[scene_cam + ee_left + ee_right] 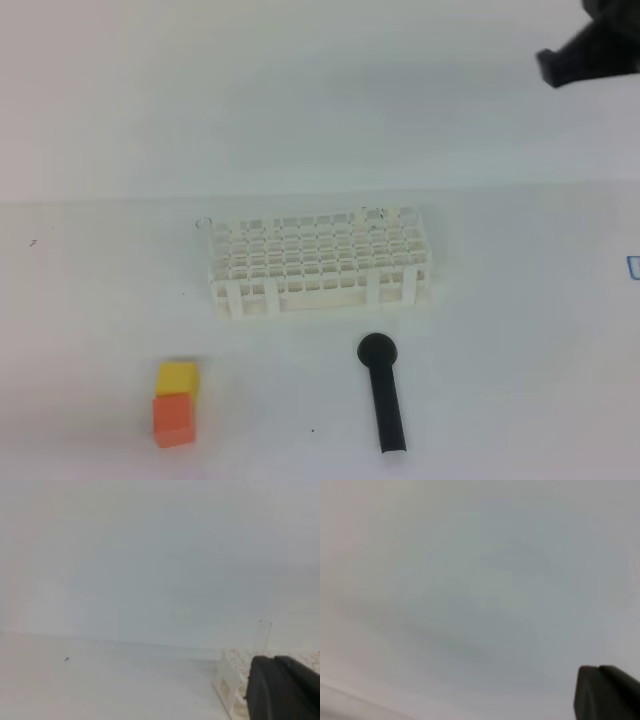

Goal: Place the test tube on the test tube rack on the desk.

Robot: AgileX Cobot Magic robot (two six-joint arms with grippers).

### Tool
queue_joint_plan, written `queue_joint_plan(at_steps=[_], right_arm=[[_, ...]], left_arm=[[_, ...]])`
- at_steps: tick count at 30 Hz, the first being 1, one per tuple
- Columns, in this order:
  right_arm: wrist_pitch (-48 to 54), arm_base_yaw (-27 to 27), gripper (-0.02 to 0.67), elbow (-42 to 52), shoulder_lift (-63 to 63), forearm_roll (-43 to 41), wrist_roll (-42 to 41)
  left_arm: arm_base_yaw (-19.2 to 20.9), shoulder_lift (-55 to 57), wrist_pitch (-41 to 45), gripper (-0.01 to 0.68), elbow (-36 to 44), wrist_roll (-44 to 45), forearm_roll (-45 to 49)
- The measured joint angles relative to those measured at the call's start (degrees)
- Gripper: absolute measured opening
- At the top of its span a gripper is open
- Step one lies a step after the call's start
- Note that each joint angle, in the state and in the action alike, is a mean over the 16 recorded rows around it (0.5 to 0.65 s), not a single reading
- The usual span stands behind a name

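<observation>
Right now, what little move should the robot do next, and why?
Probably ease the left gripper back from the test tube, which seems to stand upright in the test tube rack corner. That gripper is shut, holding nothing.

White plastic test tube rack (318, 262), faintly glossy, sits on the smooth matt white desk (520, 340). At its five o'clock lies a matt black stick (383, 392); at seven o'clock, matt yellow block (178, 378) and orange block (173, 420).

Dark tool (282, 687) at lower right, beside the white test tube rack (226, 685), a clear test tube (263, 636) upright behind.
</observation>
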Motion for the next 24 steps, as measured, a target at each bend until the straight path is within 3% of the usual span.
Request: queue_joint_plan(at_steps=[10,24], right_arm=[[-2.46,-12.90,-0.001,25.15,-19.66,-0.76,8.38],[-6.40,-31.05,-0.001,61.12,-64.04,-1.58,16.69]], left_arm=[[0.00,0.07,0.00,-0.001,-0.11,0.00,-0.01],[0.00,-0.12,-0.01,-0.001,0.21,0.01,0.02]])
